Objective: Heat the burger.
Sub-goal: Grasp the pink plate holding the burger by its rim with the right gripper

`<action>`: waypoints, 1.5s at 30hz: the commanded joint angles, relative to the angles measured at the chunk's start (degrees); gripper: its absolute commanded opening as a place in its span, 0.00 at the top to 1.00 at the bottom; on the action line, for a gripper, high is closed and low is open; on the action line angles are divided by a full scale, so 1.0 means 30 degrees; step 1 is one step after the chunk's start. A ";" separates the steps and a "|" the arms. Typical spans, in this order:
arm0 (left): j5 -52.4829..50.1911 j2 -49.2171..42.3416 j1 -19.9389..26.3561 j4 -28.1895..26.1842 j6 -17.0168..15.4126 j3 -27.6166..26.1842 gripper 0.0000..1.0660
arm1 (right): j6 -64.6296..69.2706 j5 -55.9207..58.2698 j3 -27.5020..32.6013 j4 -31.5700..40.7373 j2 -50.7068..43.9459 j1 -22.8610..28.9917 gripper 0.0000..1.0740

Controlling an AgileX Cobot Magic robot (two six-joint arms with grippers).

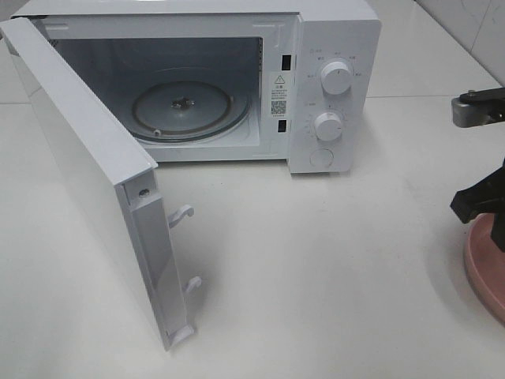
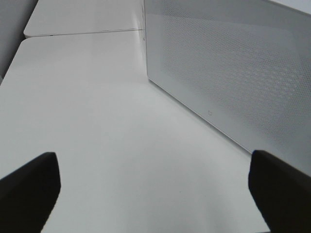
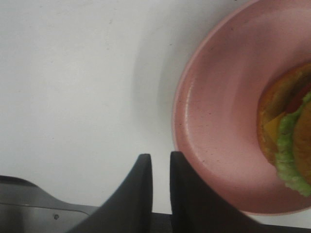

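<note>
From my remote seat, the only print I can find is on the microwave (image 1: 339, 24). On its front frame, just right of the open cavity, sits a white sticker (image 1: 279, 93). It carries a warning triangle (image 1: 279, 80) at the top, a few lines of tiny print I cannot read, and a QR code (image 1: 278, 106) at the bottom. On the microwave's control panel, small grey scale marks and captions ring the upper dial (image 1: 337, 77) and the lower dial (image 1: 327, 125), all too small for me to make out.
</note>
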 commanded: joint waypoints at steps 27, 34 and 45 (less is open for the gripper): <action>-0.0095 -0.0344 -0.0076 -0.0095 -0.0057 0.0038 0.08 | 0.0115 -0.3992 0.1929 -0.1337 0.0439 -0.1356 0.10; -0.0095 -0.0344 -0.0076 -0.0095 -0.0057 0.0038 0.08 | 0.0420 -0.5462 0.2158 -0.1337 0.3075 -0.1356 0.13; -0.0095 -0.0344 -0.0076 -0.0095 -0.0057 0.0038 0.08 | 0.1070 -0.6990 0.2158 -0.1833 0.5329 -0.1356 0.16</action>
